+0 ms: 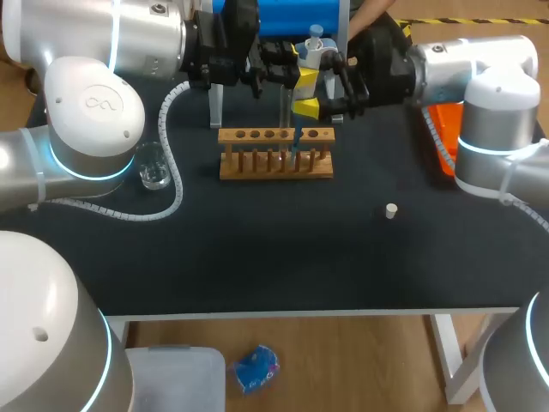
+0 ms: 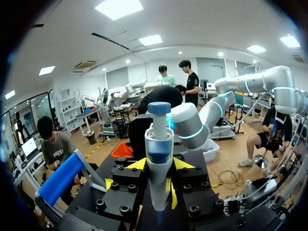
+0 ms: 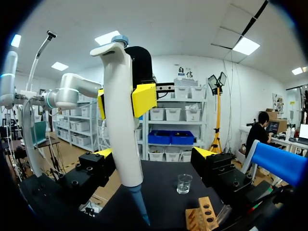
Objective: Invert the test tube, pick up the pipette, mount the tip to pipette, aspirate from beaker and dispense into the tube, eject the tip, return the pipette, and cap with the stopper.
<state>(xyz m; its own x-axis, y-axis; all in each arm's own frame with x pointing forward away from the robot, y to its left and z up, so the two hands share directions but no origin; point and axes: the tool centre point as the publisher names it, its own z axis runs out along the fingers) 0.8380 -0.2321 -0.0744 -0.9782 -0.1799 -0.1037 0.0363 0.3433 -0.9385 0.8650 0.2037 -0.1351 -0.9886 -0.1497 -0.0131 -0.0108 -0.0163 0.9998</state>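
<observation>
My left gripper is shut on the white pipette and holds it upright above the wooden tube rack. In the left wrist view the pipette stands between my left gripper's yellow tips. Its blue tip points down into a hole near the rack's right end; I cannot make out the tube there. My right gripper is open, its fingers standing wide on either side of the pipette without touching it. The glass beaker stands left of the rack. The small stopper lies to the front right.
A blue pipette stand is behind the rack at the table's back edge. An orange object lies under my right arm at the far right. The left arm's white cable loops over the mat beside the beaker.
</observation>
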